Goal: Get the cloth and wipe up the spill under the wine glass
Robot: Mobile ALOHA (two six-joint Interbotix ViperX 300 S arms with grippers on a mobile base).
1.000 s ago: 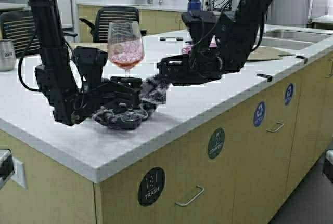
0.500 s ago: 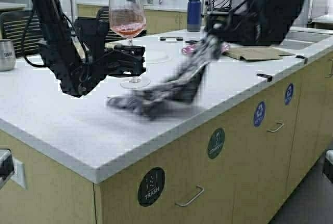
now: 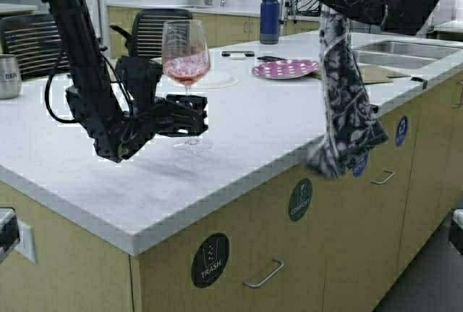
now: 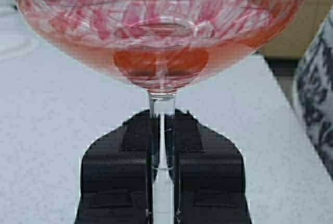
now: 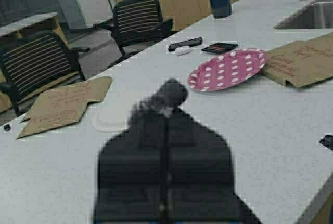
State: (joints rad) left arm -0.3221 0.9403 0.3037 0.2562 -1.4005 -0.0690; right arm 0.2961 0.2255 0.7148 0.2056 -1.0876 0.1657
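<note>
High view: cloth (image 3: 343, 102) hangs below clenched right hand (image 3: 331, 9); left hand (image 3: 194, 115) (clamped) grips wine glass (image 3: 186, 62) stem.

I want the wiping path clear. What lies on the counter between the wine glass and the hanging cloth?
High view: only bare counter between the wine glass and the cloth; the pink plate sits farther back.

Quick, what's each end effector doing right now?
Left end effector: shut on the wine glass stem.
Right end effector: shut on the cloth.
</note>
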